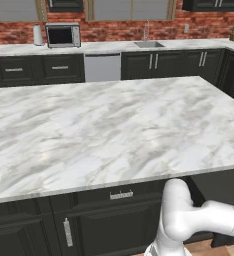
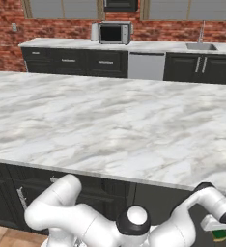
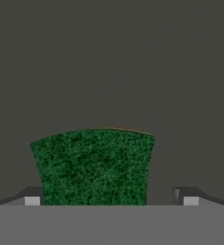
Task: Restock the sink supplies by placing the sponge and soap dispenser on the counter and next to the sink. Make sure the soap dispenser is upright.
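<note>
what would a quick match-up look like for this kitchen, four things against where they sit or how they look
Things:
1. sponge
2. microwave
3. sink
4. pincer

Descriptions:
A. set into the back counter, right of the dishwasher
B. open, one fingertip on each side of the sponge
C. green scouring face toward the hand camera
D. on the back counter, against the brick wall

Pairs: 1-C, 2-D, 3-A, 4-B
</note>
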Controlling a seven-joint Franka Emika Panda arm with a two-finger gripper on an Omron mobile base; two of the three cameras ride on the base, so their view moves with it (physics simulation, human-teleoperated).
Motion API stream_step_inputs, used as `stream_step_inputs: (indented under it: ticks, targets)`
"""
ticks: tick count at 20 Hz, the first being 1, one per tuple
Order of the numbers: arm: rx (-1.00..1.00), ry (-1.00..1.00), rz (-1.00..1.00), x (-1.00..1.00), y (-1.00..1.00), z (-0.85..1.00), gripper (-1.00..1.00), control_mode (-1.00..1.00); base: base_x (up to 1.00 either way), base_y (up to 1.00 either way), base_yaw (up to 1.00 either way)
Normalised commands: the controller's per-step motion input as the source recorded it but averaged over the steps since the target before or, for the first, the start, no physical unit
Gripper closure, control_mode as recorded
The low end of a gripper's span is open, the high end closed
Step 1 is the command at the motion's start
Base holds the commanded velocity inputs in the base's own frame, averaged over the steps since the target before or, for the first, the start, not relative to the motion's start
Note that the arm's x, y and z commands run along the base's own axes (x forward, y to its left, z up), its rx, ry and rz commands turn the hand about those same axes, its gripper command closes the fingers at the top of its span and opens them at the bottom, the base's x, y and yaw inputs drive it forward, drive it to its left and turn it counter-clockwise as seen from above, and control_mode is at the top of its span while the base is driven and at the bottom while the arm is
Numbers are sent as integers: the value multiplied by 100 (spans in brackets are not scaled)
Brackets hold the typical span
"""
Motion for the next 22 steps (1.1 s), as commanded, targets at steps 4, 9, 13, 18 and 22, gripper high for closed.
stream_step_inputs:
  ticks: [4,9,13,18,22]
  targets:
    - [-15,-17,2,-29,78,-89,100,-100,0,0,0]
    - [-1,0,0,0,48,7,100,-100,0,0,0]
    - [-3,0,3,-2,2,96,100,-100,0,0,0]
    - [-1,0,2,-47,0,100,100,-100,0,0,0]
    - [0,0,0,-30,43,100,100,-100,0,0,0]
